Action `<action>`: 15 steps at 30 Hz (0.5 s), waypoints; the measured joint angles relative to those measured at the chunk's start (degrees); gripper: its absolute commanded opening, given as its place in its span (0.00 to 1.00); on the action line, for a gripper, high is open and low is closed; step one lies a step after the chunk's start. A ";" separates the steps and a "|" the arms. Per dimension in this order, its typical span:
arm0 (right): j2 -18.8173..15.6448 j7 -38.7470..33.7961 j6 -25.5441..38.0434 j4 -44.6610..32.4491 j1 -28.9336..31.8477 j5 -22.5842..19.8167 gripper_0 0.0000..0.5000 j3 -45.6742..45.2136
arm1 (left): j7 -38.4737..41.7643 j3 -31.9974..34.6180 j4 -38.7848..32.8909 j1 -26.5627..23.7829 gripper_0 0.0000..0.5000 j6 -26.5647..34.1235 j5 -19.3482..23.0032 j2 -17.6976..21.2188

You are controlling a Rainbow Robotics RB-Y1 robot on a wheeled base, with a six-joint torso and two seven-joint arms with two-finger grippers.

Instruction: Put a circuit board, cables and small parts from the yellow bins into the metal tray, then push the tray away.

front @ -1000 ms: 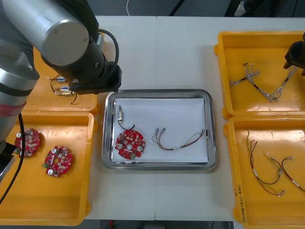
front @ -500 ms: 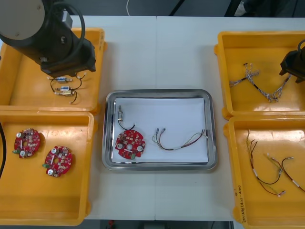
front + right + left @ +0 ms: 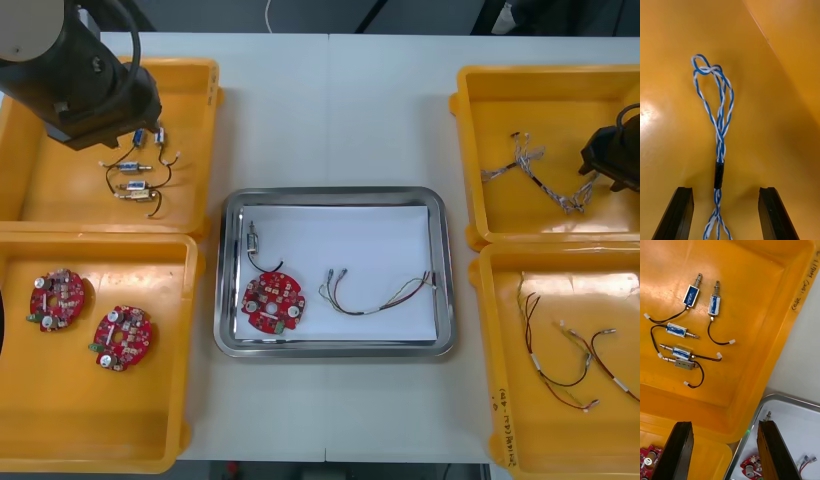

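Surface: light desk (image 3: 330,110) spread beneath both pincers, carrying bins and tray.
Bins: far left bin (image 3: 205,90) directly below the left pincer (image 3: 724,423); near left bin (image 3: 100,420) just nearer than it; far right bin (image 3: 530,90) under the right pincer (image 3: 725,189); near right bin (image 3: 560,440) next to that one, on the robot's side.
Tray: metal tray (image 3: 330,192), white inside, lying between the two pincers; well apart from both.
Left arm: left pincer spread wide, gripping nothing, hovering over the inside of the far left bin.
Right arm: right pincer spread wide, close over the far right bin's floor, gripping nothing, one finger on each side of a cable with a gap at both.
Boards: red circuit board (image 3: 273,302) in the tray, inward of the left pincer; two spare boards (image 3: 57,298) (image 3: 123,337) in the near left bin.
Cables: twisted blue and white cable (image 3: 717,123) running out from between the right pincer's fingers, its black sleeve midway, touching neither; thin cable (image 3: 380,293) inside the tray; loose cables (image 3: 570,360) in the near right bin.
Parts: small metal parts (image 3: 690,296) clustered in the far left bin, ahead of the left pincer and apart from it; single metal part (image 3: 254,238) in the tray beside the board.
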 measured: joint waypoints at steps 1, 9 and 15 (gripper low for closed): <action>0.00 -0.67 -0.15 0.24 0.00 -0.05 1.00 0.00 | 0.00 0.09 0.10 0.00 1.00 0.00 -0.51 0.00; 0.00 -1.56 -1.32 0.44 0.10 -1.84 0.96 -0.07 | 0.00 0.98 2.80 0.00 1.00 0.00 -2.12 0.08; 0.00 -1.56 -2.90 0.44 0.29 -2.52 0.78 -0.07 | -0.08 2.09 5.96 0.00 1.00 -1.92 -2.66 0.48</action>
